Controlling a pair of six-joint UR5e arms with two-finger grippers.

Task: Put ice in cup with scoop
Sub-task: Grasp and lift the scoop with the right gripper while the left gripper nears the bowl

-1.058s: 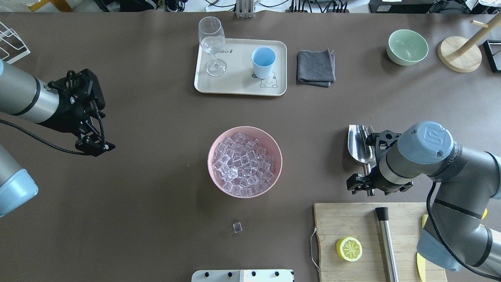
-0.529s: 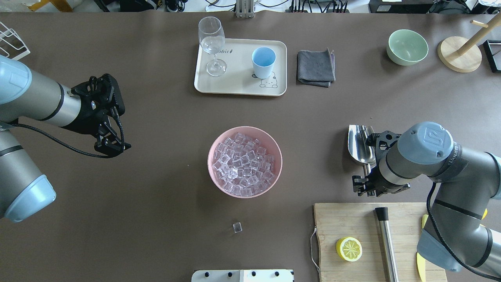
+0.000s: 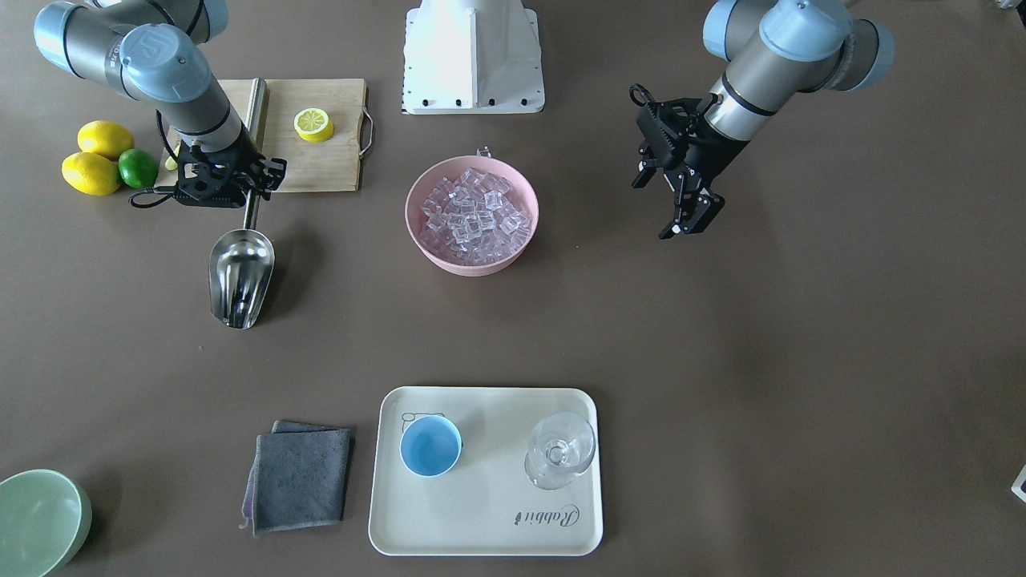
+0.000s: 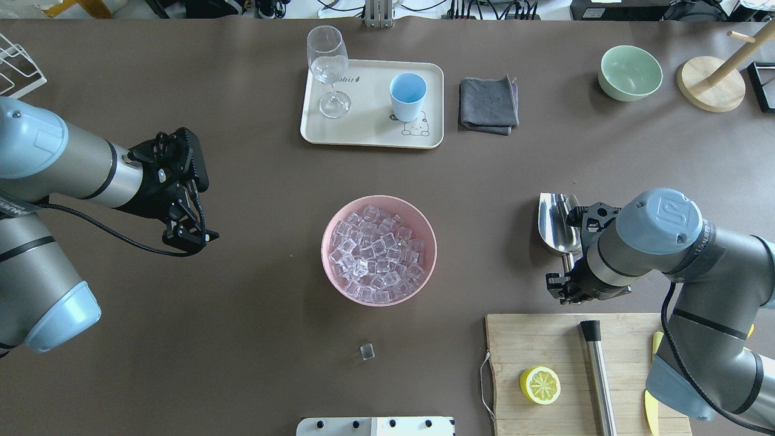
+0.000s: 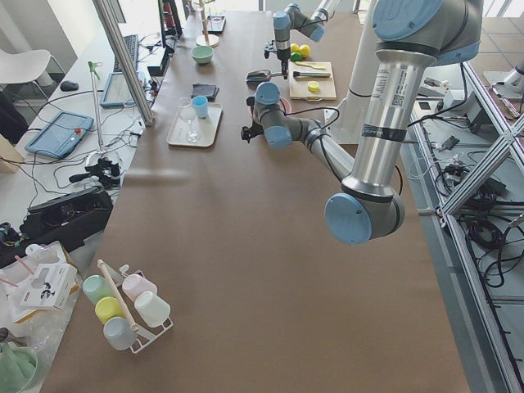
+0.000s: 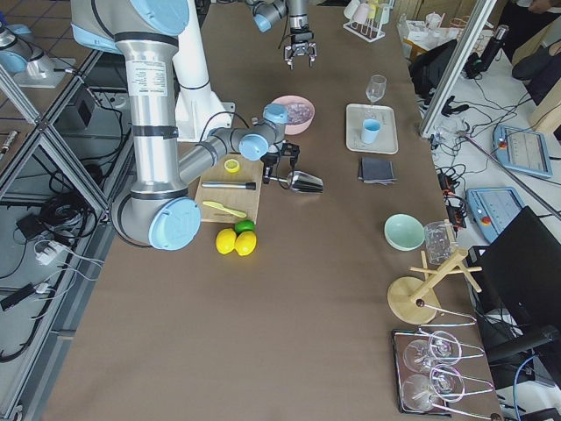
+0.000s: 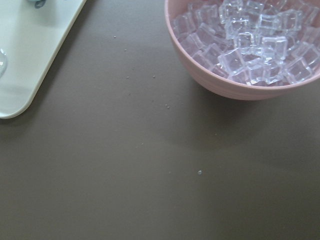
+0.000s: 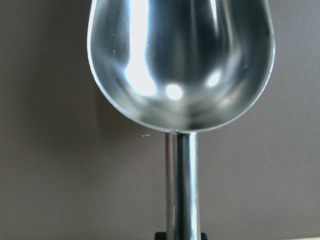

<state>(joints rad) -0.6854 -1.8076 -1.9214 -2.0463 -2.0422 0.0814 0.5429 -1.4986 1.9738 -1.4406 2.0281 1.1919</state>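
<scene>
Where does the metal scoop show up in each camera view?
Front-facing: scoop left of centre, below the cutting board.
Overhead: scoop at right, above the board.
Exterior left: scoop far off, top centre, tiny.
Exterior right: scoop at centre, right of the board.
Left wrist: not in it.
Right wrist: scoop fills the frame.
Landmark: the cutting board by its handle end.

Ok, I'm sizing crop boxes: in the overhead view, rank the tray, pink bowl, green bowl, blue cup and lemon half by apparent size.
Largest to smallest:
1. tray
2. pink bowl
3. green bowl
4. cup and lemon half: they look about alike, so I won't rank them.
</scene>
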